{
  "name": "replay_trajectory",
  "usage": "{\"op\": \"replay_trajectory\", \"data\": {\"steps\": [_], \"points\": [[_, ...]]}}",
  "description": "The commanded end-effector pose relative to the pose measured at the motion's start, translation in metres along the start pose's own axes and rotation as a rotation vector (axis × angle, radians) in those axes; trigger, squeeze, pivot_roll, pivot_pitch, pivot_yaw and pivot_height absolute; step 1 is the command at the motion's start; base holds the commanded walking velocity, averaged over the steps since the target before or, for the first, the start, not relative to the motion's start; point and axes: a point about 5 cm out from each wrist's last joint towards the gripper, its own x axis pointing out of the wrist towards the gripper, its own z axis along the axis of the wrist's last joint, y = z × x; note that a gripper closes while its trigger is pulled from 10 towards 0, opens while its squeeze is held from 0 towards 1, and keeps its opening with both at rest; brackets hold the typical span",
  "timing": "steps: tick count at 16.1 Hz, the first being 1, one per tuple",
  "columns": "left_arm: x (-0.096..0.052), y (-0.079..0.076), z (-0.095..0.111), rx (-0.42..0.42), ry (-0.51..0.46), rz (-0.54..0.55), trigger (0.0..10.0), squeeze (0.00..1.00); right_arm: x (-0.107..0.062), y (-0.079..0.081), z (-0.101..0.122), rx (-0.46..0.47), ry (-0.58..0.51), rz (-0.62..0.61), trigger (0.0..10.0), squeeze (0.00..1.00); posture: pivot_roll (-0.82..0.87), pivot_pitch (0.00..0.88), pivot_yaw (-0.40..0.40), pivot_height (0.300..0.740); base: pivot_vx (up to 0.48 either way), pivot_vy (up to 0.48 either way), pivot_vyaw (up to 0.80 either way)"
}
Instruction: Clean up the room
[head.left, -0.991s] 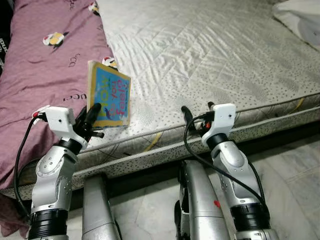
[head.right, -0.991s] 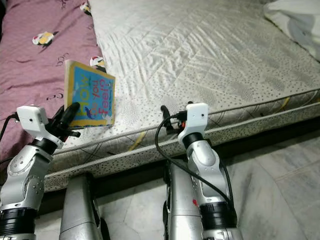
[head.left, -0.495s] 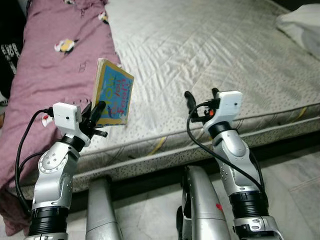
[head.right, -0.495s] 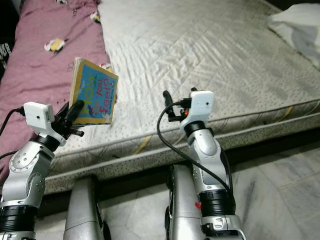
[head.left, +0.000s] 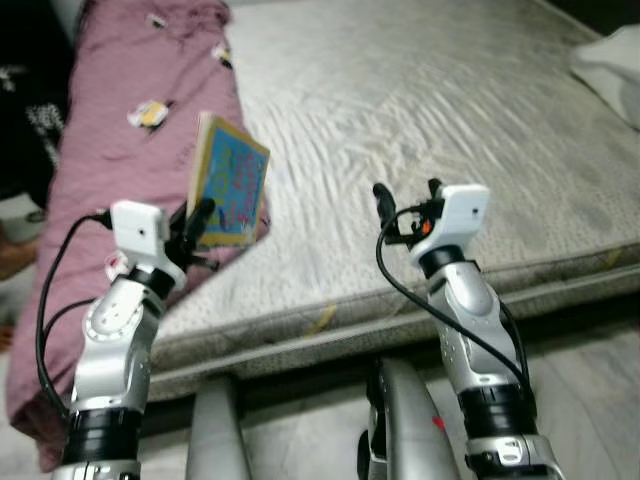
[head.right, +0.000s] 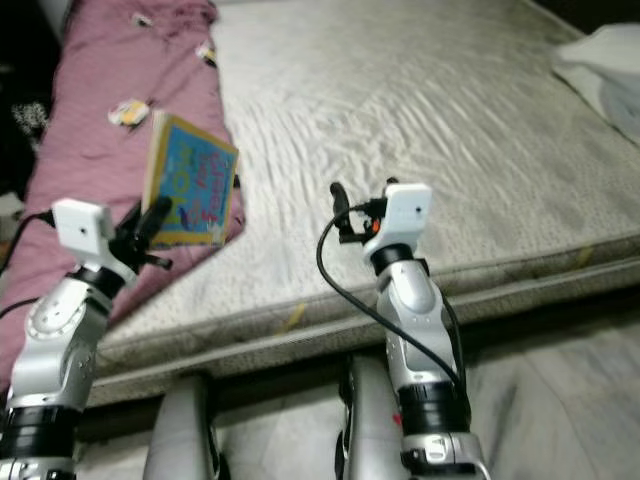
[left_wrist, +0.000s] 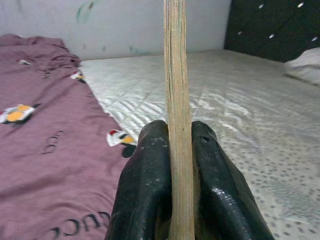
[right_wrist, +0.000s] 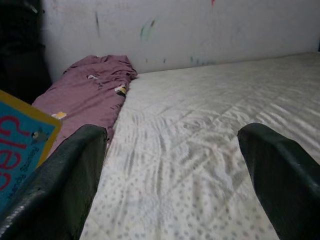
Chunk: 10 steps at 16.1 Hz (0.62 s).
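The left hand (head.left: 200, 218) is clamped on the book (head.left: 229, 182), holding it upright above the bed (head.left: 420, 90) edge beside the purple blanket (head.left: 120, 130). The view has pulled back (robot retreating?), so the book looks collected. Right hand (head.left: 408, 195) hovers wide, empty.

Book (right_wrist: 22, 145) cover: big red letters, approx "eel?", partly cut off, w/ a small unreadable line under. Purple blanket (left_wrist: 45, 165) print looks like "ucc". Also legible on the book: "How", "you".
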Motion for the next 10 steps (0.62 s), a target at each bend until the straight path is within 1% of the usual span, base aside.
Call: {"op": "replay_trajectory", "data": {"steps": [1,2,3,4,5,6,8,9,10], "points": [[0.002,0.002,0.006,0.043,-0.02,0.019,0.1,0.0,0.001,-0.001,0.003,-0.007,-0.014,-0.003,10.0,0.0,0.03,0.009,0.019,0.647,0.0,0.0,0.0],[0.003,0.003,0.003,0.059,-0.005,0.03,9.1,0.0,0.001,-0.002,0.003,-0.01,-0.015,-0.006,10.0,0.0,0.03,0.011,0.019,0.657,0.0,0.0,0.0],[0.003,0.004,0.002,0.074,0.006,0.047,10.0,0.0,0.001,-0.003,0.003,-0.014,-0.015,-0.013,10.0,0.0,0.03,0.012,0.019,0.672,0.0,0.0,0.0],[0.003,0.005,0.001,0.083,0.012,0.06,10.0,0.0,0.0,-0.004,0.003,-0.016,-0.015,-0.015,10.0,0.0,0.03,0.012,0.019,0.682,0.0,0.0,0.0],[0.003,0.007,-0.004,0.104,0.047,0.086,10.0,0.0,0.0,-0.004,0.003,-0.018,-0.014,-0.018,10.0,0.0,0.03,0.013,0.02,0.697,0.0,0.0,0.0],[0.004,0.007,-0.005,0.109,0.054,0.088,10.0,0.0,0.0,-0.005,0.003,-0.019,-0.013,-0.021,10.0,0.0,0.03,0.013,0.02,0.707,0.0,0.0,0.0],[0.005,0.005,-0.005,0.124,0.052,0.1,10.0,0.0,0.0,-0.006,0.003,-0.023,-0.014,-0.03,10.0,0.0,0.03,0.014,0.02,0.727,0.0,0.0,0.0],[0.006,0.003,-0.008,0.143,0.072,0.097,10.0,0.0,0.0,-0.007,0.003,-0.024,-0.012,-0.033,10.0,0.0,0.03,0.013,0.02,0.74,0.0,0.0,0.0],[0.007,0.001,-0.01,0.155,0.086,0.096,10.0,0.0,0.0,-0.007,0.003,-0.026,-0.012,-0.036,10.0,0.0,0.03,0.013,0.02,0.74,0.0,0.0,0.0]]}}
